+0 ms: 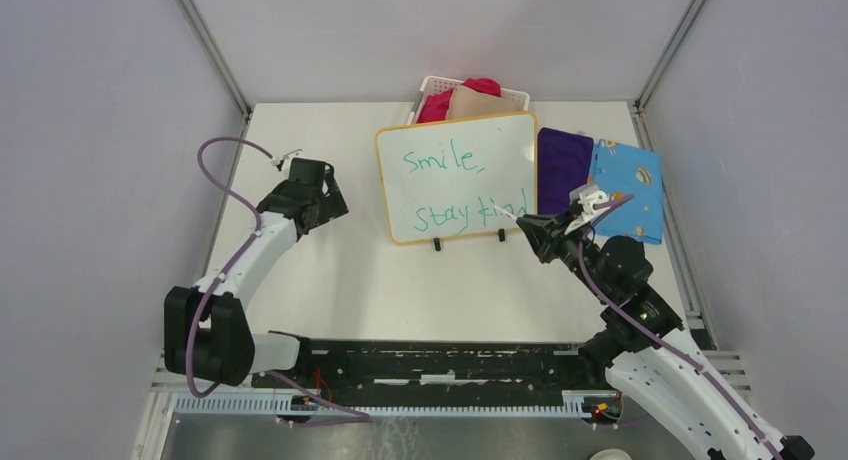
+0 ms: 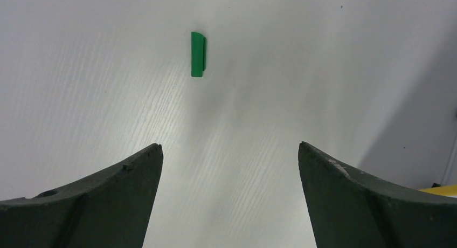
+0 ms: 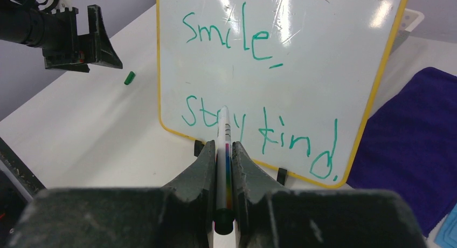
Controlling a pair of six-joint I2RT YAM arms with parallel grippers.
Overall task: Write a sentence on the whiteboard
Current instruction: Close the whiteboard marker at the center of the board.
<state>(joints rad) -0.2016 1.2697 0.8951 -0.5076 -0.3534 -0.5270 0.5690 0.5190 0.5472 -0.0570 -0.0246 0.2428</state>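
The whiteboard [image 1: 455, 175] stands upright on its 2 black feet at the centre top of the table [image 1: 330, 280] in the top view. The sentence [image 1: 441, 161] runs across it in 2 green lines, "Smile," above "stay kind".

The right end effector [image 1: 530, 225] sits just below and right of the board's lower right corner. Its fingers are narrowed onto a white marker [image 3: 223, 124]. The marker's tip points at the lower line of writing, but I cannot tell whether it touches the board.

The left end effector [image 1: 325, 195] is left of centre in the top view, well apart from the board's left edge. Its fingers are spread wide and hold nothing. In the left wrist view a green cap [image 2: 198, 54] lies on the table above the gap between the fingers.
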